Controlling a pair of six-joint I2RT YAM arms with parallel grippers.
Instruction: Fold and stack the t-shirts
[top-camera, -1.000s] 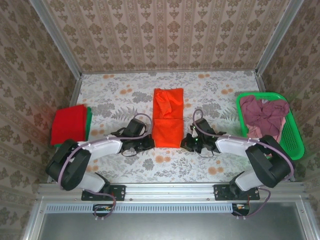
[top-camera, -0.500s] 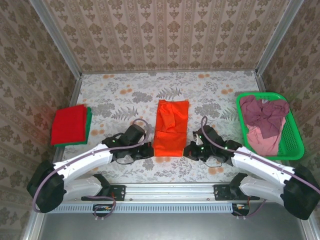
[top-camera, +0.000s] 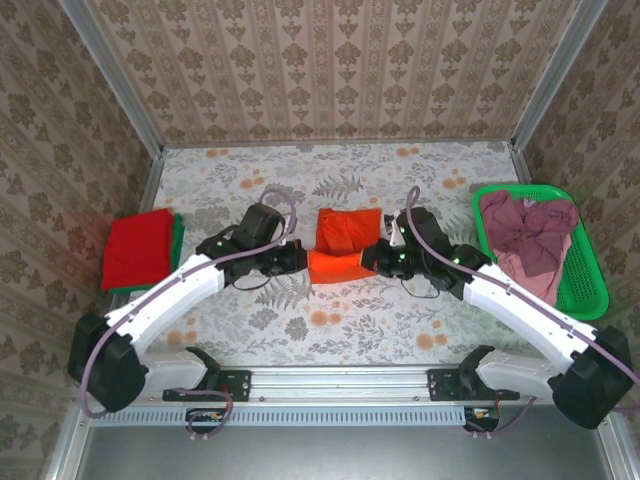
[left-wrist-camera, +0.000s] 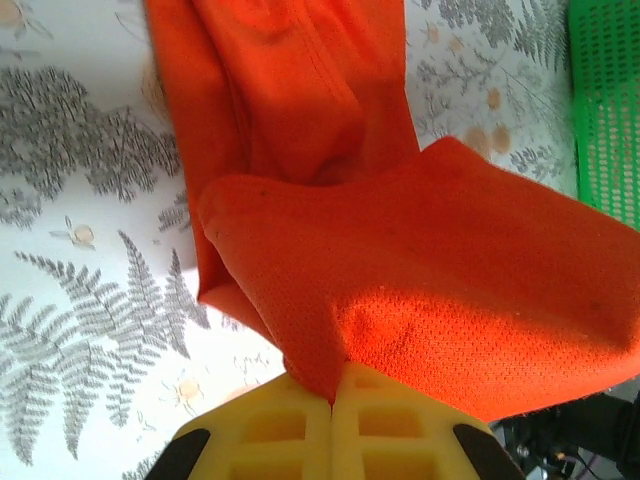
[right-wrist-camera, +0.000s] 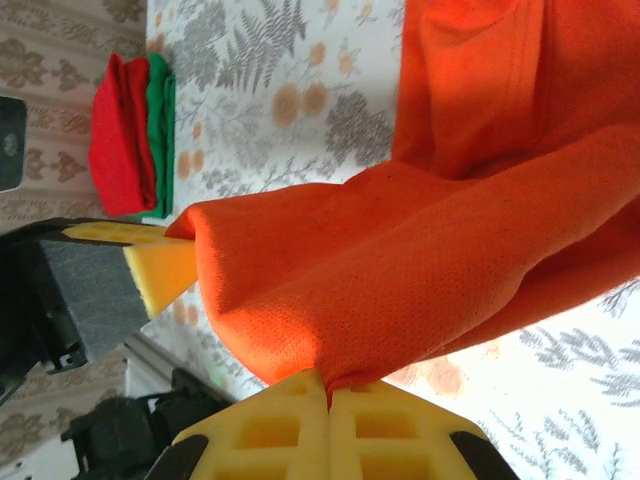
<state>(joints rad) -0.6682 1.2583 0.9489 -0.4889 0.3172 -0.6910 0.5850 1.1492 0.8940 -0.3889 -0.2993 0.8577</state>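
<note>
Now at the middle of the table (top-camera: 230, 180), the orange t-shirt (top-camera: 346, 228) is lifted by its near hem, the left end effector (left-wrist-camera: 332, 398) and right end effector (right-wrist-camera: 327, 385) each clamped on a corner. A slipping pinch or uneven arm travel could skew the fold.

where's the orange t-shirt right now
In the top view the orange t-shirt is mid-table, its near edge pinched up between the left gripper and right gripper, with the folded red shirt far left and basket right.
</note>
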